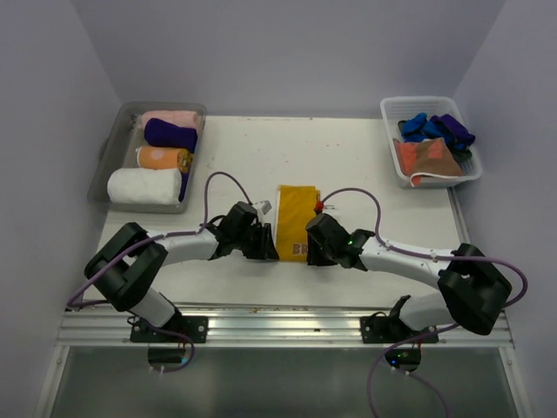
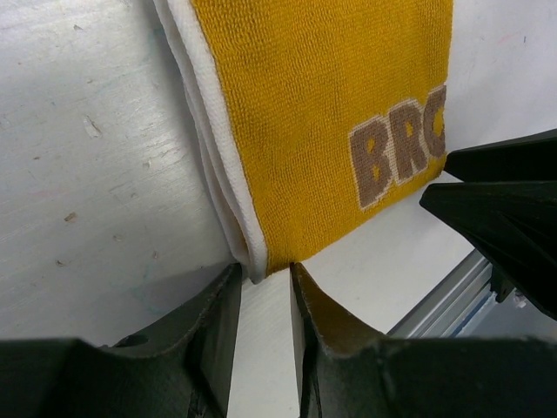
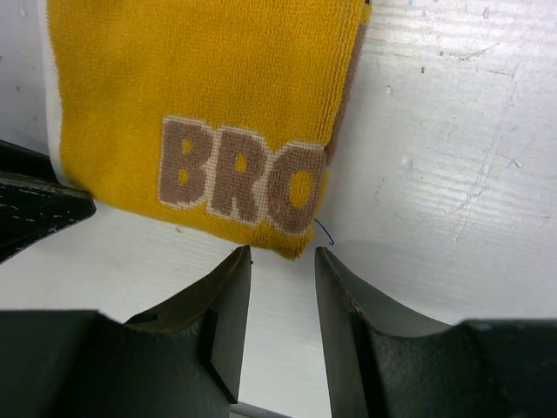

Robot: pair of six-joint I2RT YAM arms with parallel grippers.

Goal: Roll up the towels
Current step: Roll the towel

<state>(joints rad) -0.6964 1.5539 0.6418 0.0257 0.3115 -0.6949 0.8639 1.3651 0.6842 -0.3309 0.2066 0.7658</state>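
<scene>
The mustard towel (image 1: 294, 218) lies folded into a long strip near the middle of the bench (image 1: 252, 148), running from far to near, with a white border (image 2: 204, 131) down its left side. Its near end sits between the two arms. The left end effector (image 2: 265, 274) has its jaws a little apart with the towel's near-left corner right at their mouth; from this angle it is hard to tell whether the corner has entered the gap. The right end effector (image 3: 283, 257) is likewise apart and holds nothing, with the near-right corner just beyond its tips. To start the roll well, both should probably take their corners at the same depth, lift the near edge only slightly, and turn it over towards the far side together, so the roll stays straight and tight and does not skew. The brown lettering (image 3: 235, 183) across the near end reads "BRO" before the fold cuts it off. At the far left a tray (image 1: 103, 170) holds rolled towels (image 1: 161, 157) in pink, purple, orange and white. At the far right a basket (image 1: 435, 101) holds loose towels (image 1: 431, 144), blue and rust-brown among them.
</scene>
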